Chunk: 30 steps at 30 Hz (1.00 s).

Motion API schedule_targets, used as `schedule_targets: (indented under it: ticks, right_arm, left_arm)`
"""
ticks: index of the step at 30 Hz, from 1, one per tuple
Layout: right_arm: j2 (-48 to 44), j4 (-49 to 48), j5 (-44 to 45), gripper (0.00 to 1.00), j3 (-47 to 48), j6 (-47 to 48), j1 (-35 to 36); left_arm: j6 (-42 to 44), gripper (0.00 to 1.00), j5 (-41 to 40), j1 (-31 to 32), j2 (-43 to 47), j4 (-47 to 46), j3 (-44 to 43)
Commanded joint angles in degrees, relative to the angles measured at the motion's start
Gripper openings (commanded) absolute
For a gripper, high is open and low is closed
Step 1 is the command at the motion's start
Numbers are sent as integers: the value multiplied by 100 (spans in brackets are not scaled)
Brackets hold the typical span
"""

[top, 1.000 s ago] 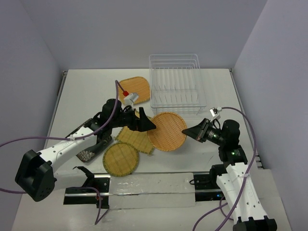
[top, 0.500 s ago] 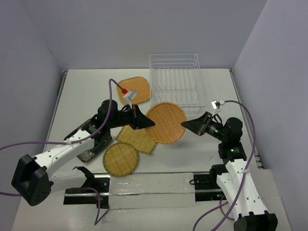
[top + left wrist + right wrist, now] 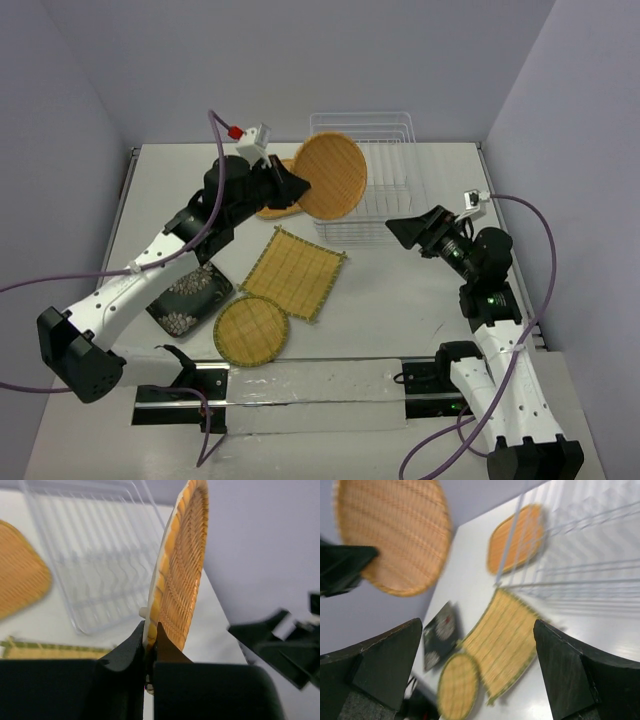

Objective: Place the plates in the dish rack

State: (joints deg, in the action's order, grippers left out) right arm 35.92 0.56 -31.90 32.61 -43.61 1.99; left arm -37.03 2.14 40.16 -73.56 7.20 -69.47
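Note:
The orange round plate [image 3: 328, 176] stands on edge in the air at the near-left corner of the dish rack [image 3: 385, 130]. My left gripper [image 3: 297, 187] is shut on its lower rim; the left wrist view shows both fingers pinching the woven edge of the orange round plate [image 3: 180, 575]. My right gripper [image 3: 400, 232] is open and empty, apart from the plate, to the right of the rack's front. On the table lie the yellow square plate [image 3: 294, 271], the yellow round plate [image 3: 251, 330] and the black floral plate [image 3: 190, 298]. The orange rounded-square plate [image 3: 268, 208] is mostly hidden behind my left arm.
The rack's upright dividers [image 3: 95, 570] lie just left of the held plate in the left wrist view. The right wrist view looks down on the yellow square plate [image 3: 502, 640], the yellow round plate [image 3: 457, 685] and the black floral plate [image 3: 440, 637]. Walls close in behind the rack.
The left gripper closed on the orange round plate and lifted it up and back toward the rack, tipping it upright. The right gripper let go of it, opened and drew back to the right.

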Motion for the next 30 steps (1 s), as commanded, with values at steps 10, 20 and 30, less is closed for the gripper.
schedule_targets:
  ticks: [10, 20, 30]
  right_arm:
    - [234, 1912, 3927, 100, 940, 1373, -146]
    - [749, 2315, 4468, 100, 989, 1533, -155]
    - [824, 2339, 4552, 100, 958, 1566, -155]
  left_arm:
    - [635, 0, -2922, -8, -2179, 2751, -3476]
    - [1015, 0, -3101, 41, -3157, 3044, -4110]
    - [1114, 0, -3221, 146, -3553, 2989, -4229]
